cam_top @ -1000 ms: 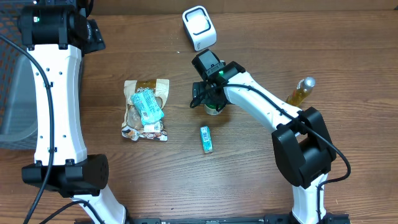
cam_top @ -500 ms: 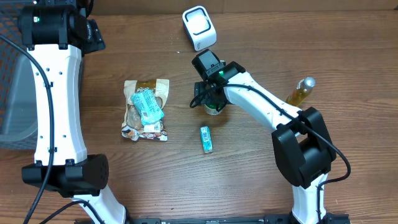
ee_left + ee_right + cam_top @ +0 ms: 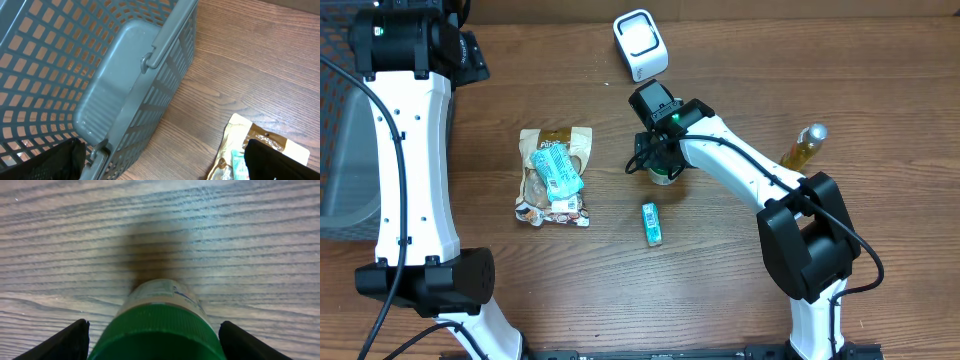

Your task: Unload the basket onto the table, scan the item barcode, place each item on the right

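- The wooden table point(image 3: 880, 70) carries everything; its grain runs side to side.
- A grey plastic mesh basket point(image 3: 65, 55) sits at the table's left edge, with its rim and handle catch facing the middle.
- The left arm point(image 3: 410, 170), in white casing, runs along the left side up to the far left corner.
- The right arm point(image 3: 750, 170) reaches from the near right side to the middle of the table.
- The left gripper point(image 3: 160, 152) hangs over the basket's rim with its fingers spread wide and nothing between them.
- The right gripper point(image 3: 658, 163) points straight down at the middle of the table. One finger stands on each side of a green cap, very close to it. I cannot tell whether the pads actually press on it.
- A brown printed snack pouch point(image 3: 552, 205) lies flat, left of centre.
- A white barcode scanner point(image 3: 640, 45) stands by the far edge, just beyond the right gripper.
- An amber bottle point(image 3: 802, 147) with a silver cap stands toward the right edge, well apart from the rest.
- The green-capped bottle point(image 3: 161, 297) stands upright mid-table between the right gripper's fingers, and its pale label shows below the green cap point(image 3: 157, 330).
- A teal packet point(image 3: 557, 170) lies on top of the snack pouch.
- A small teal wrapped item point(image 3: 651, 223) lies just nearer than the green-capped bottle, clear of it.
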`<action>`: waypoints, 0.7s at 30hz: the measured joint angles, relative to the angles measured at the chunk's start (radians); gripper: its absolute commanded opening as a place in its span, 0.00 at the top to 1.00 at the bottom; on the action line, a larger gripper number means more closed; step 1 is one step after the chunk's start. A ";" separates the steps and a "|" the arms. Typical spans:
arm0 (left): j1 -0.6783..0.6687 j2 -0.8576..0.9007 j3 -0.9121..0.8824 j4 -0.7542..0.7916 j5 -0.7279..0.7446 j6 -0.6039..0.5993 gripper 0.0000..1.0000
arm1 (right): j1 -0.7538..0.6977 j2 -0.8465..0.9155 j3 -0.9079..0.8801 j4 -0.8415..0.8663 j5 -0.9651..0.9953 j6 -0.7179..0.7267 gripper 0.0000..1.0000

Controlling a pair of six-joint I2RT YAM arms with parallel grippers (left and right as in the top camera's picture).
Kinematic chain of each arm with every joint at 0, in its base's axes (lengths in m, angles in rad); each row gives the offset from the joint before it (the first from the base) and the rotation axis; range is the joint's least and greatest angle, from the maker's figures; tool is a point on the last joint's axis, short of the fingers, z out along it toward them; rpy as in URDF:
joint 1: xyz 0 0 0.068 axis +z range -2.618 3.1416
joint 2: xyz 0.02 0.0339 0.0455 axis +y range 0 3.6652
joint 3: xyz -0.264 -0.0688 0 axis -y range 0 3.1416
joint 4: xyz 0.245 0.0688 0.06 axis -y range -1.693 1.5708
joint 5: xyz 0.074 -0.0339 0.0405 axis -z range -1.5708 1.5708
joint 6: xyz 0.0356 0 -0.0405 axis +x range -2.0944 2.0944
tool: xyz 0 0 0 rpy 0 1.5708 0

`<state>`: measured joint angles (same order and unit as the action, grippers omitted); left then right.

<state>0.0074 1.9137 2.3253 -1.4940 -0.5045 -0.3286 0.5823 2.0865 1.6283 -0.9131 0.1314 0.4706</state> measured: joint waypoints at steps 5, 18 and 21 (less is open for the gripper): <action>0.000 0.000 0.000 0.000 0.000 0.000 0.00 | 0.000 0.000 0.000 0.003 0.000 0.000 0.20; 0.000 0.000 0.000 0.000 0.000 0.000 0.01 | 0.000 0.000 -0.050 0.048 0.003 0.000 0.25; 0.000 0.000 0.000 0.000 0.000 0.000 0.01 | 0.000 0.000 -0.069 0.057 0.003 0.001 0.30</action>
<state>0.0071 1.9137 2.3253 -1.4937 -0.5045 -0.3286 0.5823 2.0869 1.5589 -0.8562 0.1345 0.4717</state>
